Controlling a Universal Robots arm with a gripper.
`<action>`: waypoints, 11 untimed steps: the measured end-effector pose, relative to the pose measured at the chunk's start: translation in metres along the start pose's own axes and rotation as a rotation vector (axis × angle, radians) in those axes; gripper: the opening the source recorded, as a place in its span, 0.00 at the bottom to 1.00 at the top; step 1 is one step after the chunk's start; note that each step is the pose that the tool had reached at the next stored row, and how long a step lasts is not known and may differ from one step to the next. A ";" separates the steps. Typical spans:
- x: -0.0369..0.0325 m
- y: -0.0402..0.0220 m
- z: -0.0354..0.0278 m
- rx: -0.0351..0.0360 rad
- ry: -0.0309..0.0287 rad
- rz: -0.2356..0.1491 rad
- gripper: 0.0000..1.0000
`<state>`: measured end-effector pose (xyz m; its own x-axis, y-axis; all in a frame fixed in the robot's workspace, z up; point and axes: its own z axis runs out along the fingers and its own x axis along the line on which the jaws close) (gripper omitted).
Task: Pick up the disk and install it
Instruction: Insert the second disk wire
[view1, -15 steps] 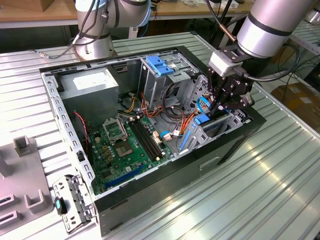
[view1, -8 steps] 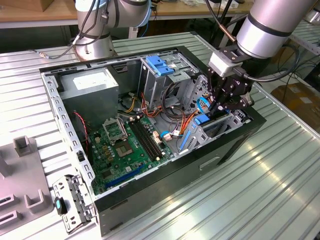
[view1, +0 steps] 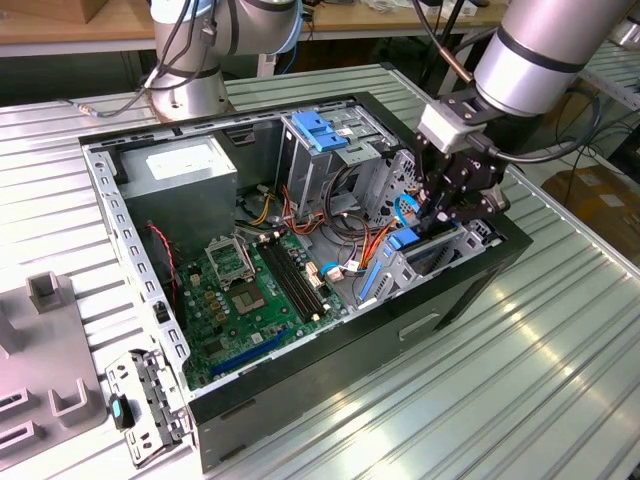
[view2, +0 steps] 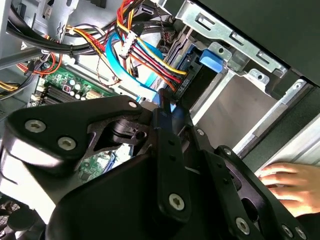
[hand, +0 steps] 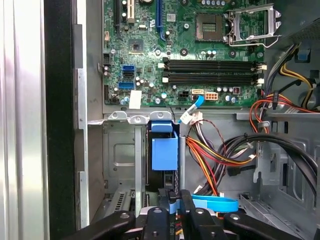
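1. Black fingers (hand: 172, 215) sit nearest the lens in both wrist views, drawn narrow around the thin black edge of the disk (hand: 164, 152), which stands on edge in the drive bay.
2. Its blue carrier rail shows at the bay mouth, just beside the green motherboard (hand: 190, 45).
3. On the exterior view's right, the gripper (view1: 447, 207) hangs over the open computer case (view1: 300, 400) on the tabletop (view1: 520, 380).
4. No print is readable.
5. A person's hand (view2: 292, 182) rests outside the case.

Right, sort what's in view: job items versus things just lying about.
Job: disk, standing in the drive bay; hand right at it.
Lying about: power supply, blue bracket, loose metal plate, grey fixture.
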<state>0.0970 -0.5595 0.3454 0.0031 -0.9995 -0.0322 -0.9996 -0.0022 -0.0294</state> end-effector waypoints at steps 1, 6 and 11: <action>-0.0001 -0.0001 -0.0028 0.0000 -0.0001 0.000 0.24; -0.0004 -0.0002 -0.0083 0.0000 -0.0002 0.000 0.24; -0.0004 -0.0002 -0.0089 0.0000 0.0002 0.000 0.11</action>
<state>0.0970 -0.5594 0.3542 0.0031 -0.9995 -0.0320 -0.9996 -0.0022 -0.0294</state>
